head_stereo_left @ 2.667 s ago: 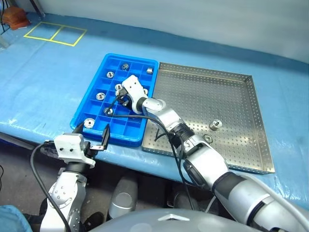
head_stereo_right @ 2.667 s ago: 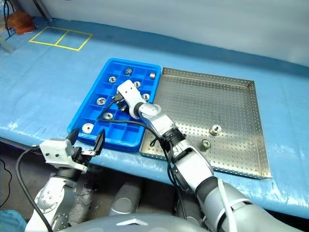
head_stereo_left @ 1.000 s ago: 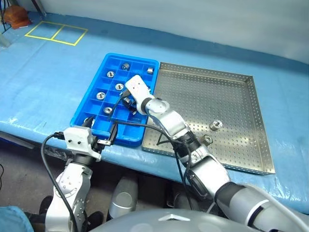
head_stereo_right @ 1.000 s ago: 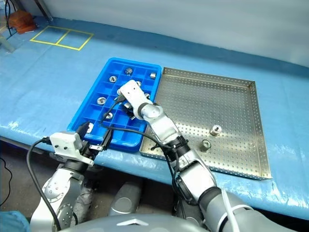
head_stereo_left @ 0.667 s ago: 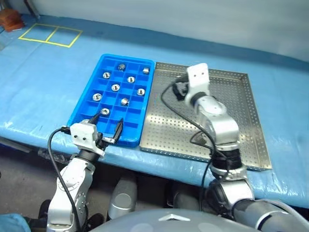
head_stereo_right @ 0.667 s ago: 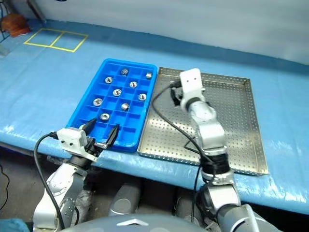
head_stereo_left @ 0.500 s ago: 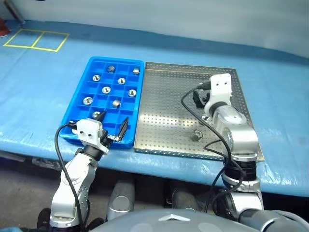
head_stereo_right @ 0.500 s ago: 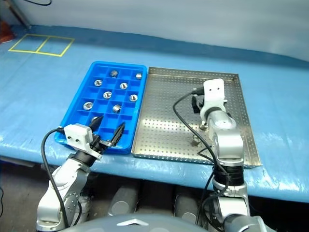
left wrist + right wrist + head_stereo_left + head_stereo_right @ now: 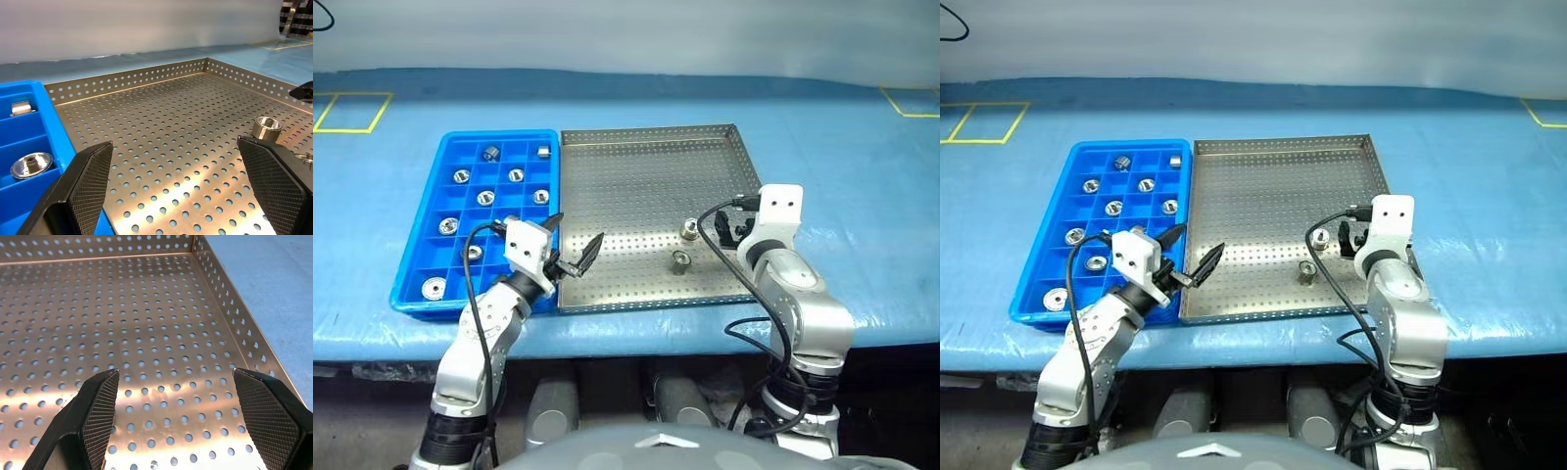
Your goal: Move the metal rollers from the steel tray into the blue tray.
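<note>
Right hand (image 9: pixel 1349 238) — now off blue tray (image 9: pixel 1046 257), over steel tray (image 9: pixel 1263 196) — fingers spread, empty.

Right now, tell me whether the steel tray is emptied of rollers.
Not empty. Two metal rollers still sit on the steel tray, near its front right, beside the open right gripper.

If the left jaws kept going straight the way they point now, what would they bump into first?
Probably the steel tray's back wall, if anything; the left gripper points across the perforated floor, though depth is hard to judge.
</note>
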Controlling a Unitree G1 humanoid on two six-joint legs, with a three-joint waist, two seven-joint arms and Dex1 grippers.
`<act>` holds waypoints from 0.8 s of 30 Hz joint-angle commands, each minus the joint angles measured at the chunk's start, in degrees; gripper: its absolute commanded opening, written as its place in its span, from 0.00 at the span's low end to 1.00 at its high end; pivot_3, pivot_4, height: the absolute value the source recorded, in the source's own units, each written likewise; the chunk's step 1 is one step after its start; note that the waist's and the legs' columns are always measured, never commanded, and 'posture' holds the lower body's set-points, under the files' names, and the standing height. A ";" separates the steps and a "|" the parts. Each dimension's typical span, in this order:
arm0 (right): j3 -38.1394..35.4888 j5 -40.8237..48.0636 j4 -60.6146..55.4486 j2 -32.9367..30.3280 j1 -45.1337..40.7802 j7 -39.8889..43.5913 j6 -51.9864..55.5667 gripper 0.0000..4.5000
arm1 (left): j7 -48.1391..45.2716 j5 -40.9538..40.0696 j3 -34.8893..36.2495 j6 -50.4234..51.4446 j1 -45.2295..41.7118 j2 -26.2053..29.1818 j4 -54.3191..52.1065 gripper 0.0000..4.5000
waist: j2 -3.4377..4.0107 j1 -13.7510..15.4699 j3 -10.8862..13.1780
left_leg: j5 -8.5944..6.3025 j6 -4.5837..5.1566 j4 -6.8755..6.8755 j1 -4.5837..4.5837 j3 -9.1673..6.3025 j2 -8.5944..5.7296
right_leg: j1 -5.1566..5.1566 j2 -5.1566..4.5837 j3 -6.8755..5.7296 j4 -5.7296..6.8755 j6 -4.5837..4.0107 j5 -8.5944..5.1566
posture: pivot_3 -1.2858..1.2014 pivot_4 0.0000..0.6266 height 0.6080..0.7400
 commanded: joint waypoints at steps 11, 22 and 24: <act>7.74 2.49 4.33 1.11 -0.90 0.83 -3.06 0.87 | 0.11 -0.89 0.41 -0.59 0.65 -1.07 -1.00 1.00 | 0.00 0.12 0.00 | 0.00 0.00 0.00 0.01 0.01 -0.01 | 0.03 -0.02 0.01 -0.03 0.04 0.02 | 0.54 0.24 1.00; 7.22 3.13 12.93 0.22 -0.93 1.26 -5.66 0.87 | 0.84 -0.79 0.36 -1.01 1.39 -1.86 -1.23 1.00 | -0.01 0.35 0.00 | 0.00 0.00 0.00 0.01 0.00 -0.01 | 0.03 -0.02 0.00 -0.03 0.03 0.02 | 0.55 0.24 1.00; 6.80 3.19 14.07 0.48 -0.93 0.86 -6.48 0.87 | 1.00 -0.80 0.44 -1.17 1.49 -1.94 -1.25 1.00 | -0.01 0.37 0.00 | 0.00 0.00 0.00 0.01 0.00 -0.01 | 0.03 -0.02 0.01 -0.02 0.03 0.02 | 0.55 0.24 1.00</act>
